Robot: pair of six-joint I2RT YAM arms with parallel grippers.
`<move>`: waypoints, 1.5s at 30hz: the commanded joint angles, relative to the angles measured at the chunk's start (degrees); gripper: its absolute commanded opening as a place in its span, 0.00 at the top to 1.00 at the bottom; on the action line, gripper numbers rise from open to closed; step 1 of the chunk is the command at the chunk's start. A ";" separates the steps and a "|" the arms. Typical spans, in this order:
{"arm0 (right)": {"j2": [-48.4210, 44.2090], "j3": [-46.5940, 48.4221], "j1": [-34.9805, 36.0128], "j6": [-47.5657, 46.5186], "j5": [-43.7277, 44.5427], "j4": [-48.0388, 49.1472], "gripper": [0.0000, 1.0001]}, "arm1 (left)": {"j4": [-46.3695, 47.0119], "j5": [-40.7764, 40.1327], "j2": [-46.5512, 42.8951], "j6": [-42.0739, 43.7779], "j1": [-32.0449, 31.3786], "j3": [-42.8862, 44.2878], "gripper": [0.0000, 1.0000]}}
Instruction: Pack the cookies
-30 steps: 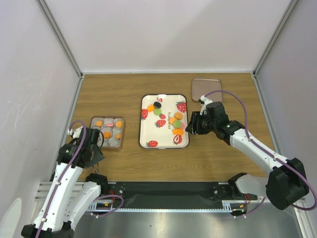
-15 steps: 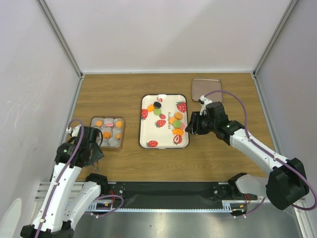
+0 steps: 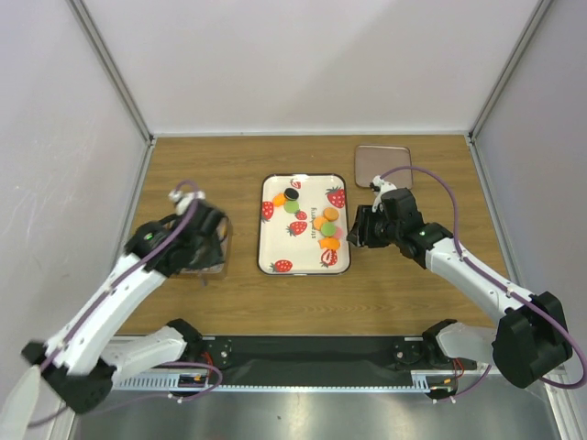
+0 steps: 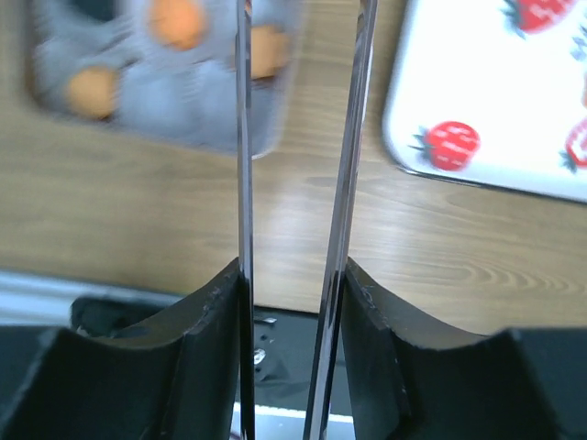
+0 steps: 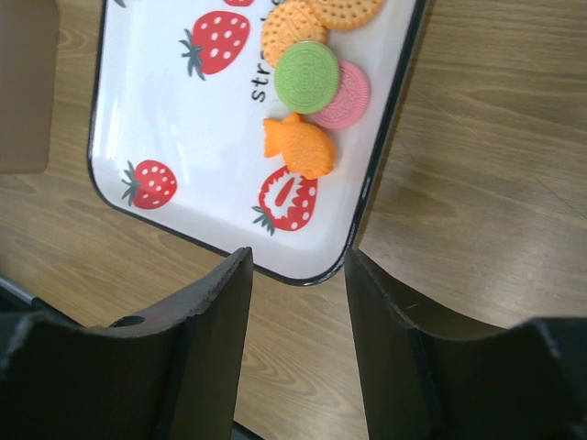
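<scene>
Left end effector [image 4: 299, 82] fingers apart, right end effector [image 5: 297, 264] fingers apart

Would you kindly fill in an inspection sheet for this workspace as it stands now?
Surface: wooden table, no spills seen.
Job's things: loose cookies on the strawberry tray, green, pink and orange ones near its corner; compartment box holds orange ones, blurred.
Clutter: brown flat tray at the far right.
Grippers: left tool open, empty, over the table beside the box; right tool open, empty, above the strawberry tray's corner.
Cables: purple cable along each arm; the right one arcs over the brown flat tray.
Surroundings: white walls on three sides.
</scene>
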 commanded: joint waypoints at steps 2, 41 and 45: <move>-0.22 2.21 -0.54 -0.65 4.37 -0.22 0.49 | 10.46 -0.68 9.54 -0.90 -9.12 5.20 0.52; -0.75 1.86 -3.62 -0.47 6.40 -0.84 0.49 | 24.45 6.71 45.94 6.31 -23.72 19.81 0.52; -0.92 1.86 -3.62 -0.47 6.40 -1.01 0.49 | 24.27 7.06 46.47 6.83 -23.72 19.63 0.52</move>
